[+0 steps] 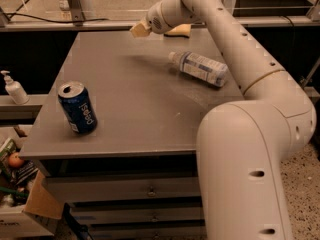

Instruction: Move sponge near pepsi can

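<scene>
Sponge (180, 30) lying at far edge, pepsi can (78, 107) standing near front-left corner, I am hovering gripper (140, 30) beside sponge, cannot tell its grip.

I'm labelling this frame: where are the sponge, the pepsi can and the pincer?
sponge (180, 31): camera view, middle of its visible top.
pepsi can (78, 111): camera view, blue side beside the lettering.
pincer (140, 30): camera view, its yellowish tip, near the far edge of the table (130, 114).

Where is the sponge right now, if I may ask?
In the camera view, the sponge lies at the table's far edge, behind the arm, beside the hovering hand.
</scene>
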Robot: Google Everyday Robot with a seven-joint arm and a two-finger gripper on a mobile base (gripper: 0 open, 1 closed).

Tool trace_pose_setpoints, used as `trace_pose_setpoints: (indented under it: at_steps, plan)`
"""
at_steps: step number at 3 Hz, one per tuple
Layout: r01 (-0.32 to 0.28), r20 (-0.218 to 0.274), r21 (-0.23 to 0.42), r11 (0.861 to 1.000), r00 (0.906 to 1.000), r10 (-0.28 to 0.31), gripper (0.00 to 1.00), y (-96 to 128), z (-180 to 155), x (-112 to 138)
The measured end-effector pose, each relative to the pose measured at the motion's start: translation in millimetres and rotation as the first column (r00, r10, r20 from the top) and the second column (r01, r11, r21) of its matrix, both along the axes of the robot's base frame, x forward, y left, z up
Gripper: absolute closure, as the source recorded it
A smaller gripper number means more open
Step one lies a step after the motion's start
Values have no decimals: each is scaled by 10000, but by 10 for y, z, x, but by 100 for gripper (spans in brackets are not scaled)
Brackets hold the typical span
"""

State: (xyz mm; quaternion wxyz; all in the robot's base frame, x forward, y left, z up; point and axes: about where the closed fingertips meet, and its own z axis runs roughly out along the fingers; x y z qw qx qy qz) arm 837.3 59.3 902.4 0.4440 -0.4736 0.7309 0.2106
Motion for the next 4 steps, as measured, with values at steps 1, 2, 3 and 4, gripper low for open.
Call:
trace_pose_setpoints:
  at_steps: [1, 2, 3, 4]
  plan:
    - [-218, 133, -63, 9997, 9997, 219, 100, -32, 52, -172]
    - [-52, 302, -600, 9982, 9995, 70, 82, -129, 14, -240]
    - [688, 382, -1008, 9925, 9971, -653, 59, -395, -67, -148]
    - [1663, 380, -1075, 9802, 9859, -1631, 36, -714, -119, 15]
